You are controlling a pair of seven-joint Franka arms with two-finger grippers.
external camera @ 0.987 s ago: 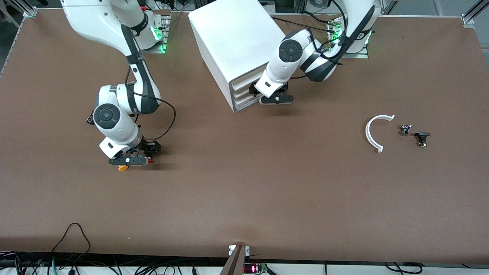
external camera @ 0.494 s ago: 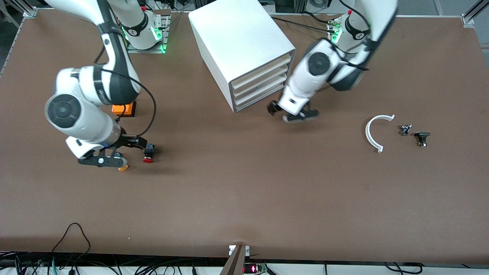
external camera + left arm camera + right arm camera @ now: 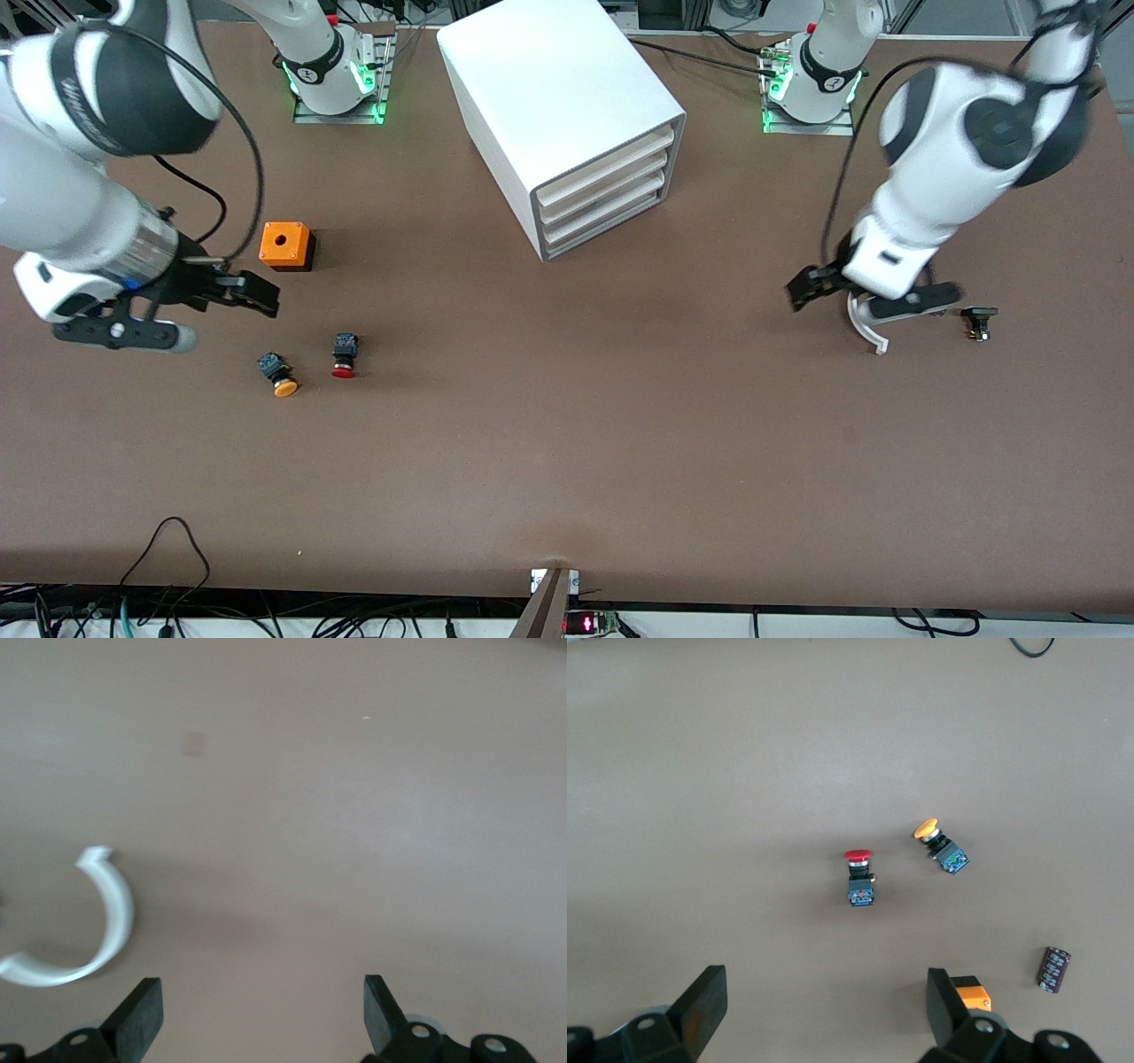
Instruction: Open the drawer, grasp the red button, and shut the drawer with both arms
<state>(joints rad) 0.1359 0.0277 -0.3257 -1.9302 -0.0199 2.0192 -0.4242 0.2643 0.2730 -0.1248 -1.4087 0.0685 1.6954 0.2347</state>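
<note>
The white cabinet stands at the table's back middle, and its drawers all sit flush. The red-capped button lies on the table, also in the right wrist view. My right gripper is open and empty, raised over the table toward the right arm's end, beside the buttons; its jaws stand wide apart. My left gripper is open and empty, over the white curved piece.
An orange-yellow capped button lies beside the red one. An orange cube with a hole sits farther from the front camera. A small black part lies beside the curved piece. A dark cylinder lies near the cube.
My right gripper lifted off the buttons and swung toward the right arm's end, leaving the red button on the table. My left gripper left the cabinet front and moved over the curved piece.
</note>
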